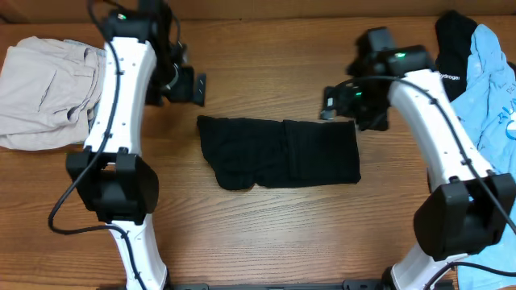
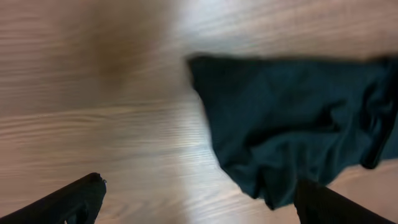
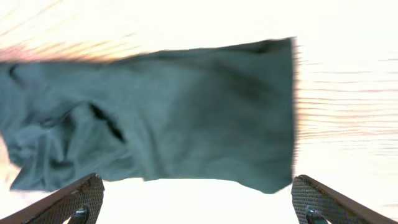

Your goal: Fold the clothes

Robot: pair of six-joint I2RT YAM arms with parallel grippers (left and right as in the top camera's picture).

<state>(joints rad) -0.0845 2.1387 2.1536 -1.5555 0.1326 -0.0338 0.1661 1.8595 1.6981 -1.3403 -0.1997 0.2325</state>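
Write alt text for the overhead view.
A black T-shirt, folded into a rectangle, lies on the wooden table, with the left gripper and right gripper near its far corners. Beige clothing sits far left, a light-blue T-shirt far right.

The folded shirt [image 1: 278, 153] lies flat at the middle of the table [image 1: 274, 234], its long side running left to right. It sits between the left arm [image 1: 121, 105] and the right arm [image 1: 435, 121]. The left gripper [image 1: 196, 87] hangs just beyond the shirt's far left corner, and the right gripper [image 1: 330, 102] by its far right corner. A bundle of cloth [image 1: 40, 93] sits at the table's far left corner — left of the left arm. A heap of garments [image 1: 484, 80] lies at the far right corner — right of the right arm.
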